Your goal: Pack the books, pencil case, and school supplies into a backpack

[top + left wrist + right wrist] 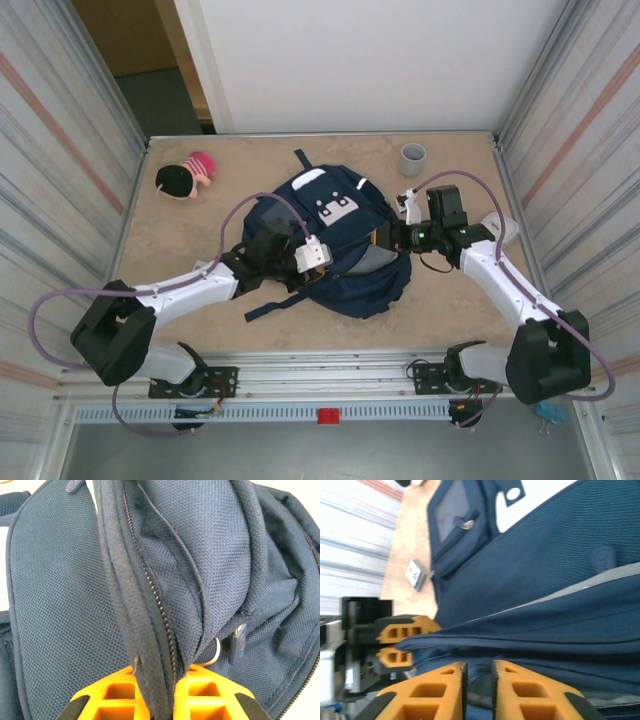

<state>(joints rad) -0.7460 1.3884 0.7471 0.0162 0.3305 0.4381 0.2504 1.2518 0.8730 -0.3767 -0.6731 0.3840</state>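
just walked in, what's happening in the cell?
Both arms are working on the navy backpack lying on the table. The left gripper has its fingers clamped on a fold of fabric along the zipper. The right gripper sits at the backpack's right side, fingers slightly open with nothing between them. A small white piece lies on the table beside the backpack, not yet packed.

The backpack (335,215) lies at the middle of the table (190,225), as we see it from above, with an arm on either side. The left gripper (156,695) sits at its left edge, a zip seam pinched between the fingers. The right gripper (479,685) faces it from the right edge, with nothing in its gap. A cup (413,158) stands behind to the right and a doll (185,177) lies far left. A small flat piece (415,573) lies just beside the backpack.
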